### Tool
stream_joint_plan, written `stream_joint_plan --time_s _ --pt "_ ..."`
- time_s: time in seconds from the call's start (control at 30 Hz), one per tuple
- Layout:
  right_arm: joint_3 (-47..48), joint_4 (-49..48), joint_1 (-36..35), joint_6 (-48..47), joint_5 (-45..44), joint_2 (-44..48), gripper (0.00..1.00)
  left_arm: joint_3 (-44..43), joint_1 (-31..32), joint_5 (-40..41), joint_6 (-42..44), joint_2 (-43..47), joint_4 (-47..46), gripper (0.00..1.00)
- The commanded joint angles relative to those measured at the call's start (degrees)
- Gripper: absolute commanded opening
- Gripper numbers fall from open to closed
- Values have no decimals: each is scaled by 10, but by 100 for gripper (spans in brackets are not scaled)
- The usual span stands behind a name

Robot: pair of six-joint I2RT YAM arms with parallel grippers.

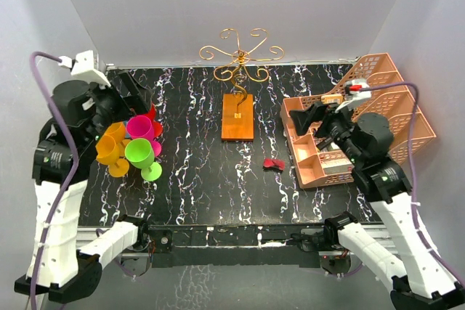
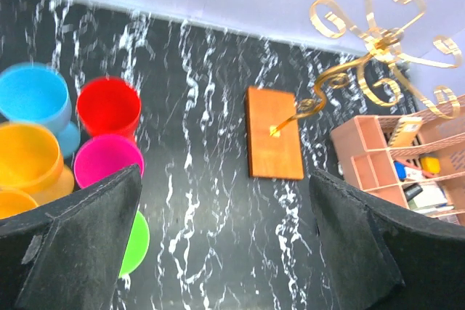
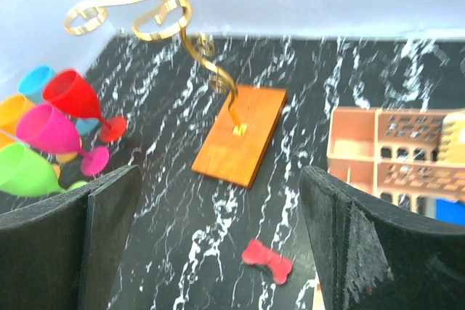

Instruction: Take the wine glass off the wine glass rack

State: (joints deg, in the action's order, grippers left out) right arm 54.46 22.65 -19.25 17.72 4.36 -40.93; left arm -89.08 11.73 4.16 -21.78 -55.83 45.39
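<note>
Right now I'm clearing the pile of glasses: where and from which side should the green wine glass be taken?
Probably by its stem, coming from the open middle of the table. The green wine glass stands upright at the pile's near right edge, the other glasses crowded behind it.

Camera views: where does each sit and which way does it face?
Top external: above and behind, looking down on the table; left arm and right arm show.
Left wrist: from the left, faces the wine glass rack; its fingers show.
Right wrist: same rack from the right; its fingers show.
Shared: rack, coloured wine glasses.
</note>
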Motion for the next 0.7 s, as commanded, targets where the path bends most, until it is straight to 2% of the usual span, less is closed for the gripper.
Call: stream_joint_plan --time_s 0.0,0.2,0.37,0.67 --pt "94 34 -2 -55 -52 25 99 -69 -3 -38 71 27 -33 97" --pt "174 32 -2 -67 -123 50 99 -90 2 -24 95 49 -31 97" --pt "227 45 -1 -63 -154 47 99 -98 31 -6 116 57 -25 97" --pt "242 47 -2 -55 -168 41 99 -97 32 -10 118 66 -36 97"
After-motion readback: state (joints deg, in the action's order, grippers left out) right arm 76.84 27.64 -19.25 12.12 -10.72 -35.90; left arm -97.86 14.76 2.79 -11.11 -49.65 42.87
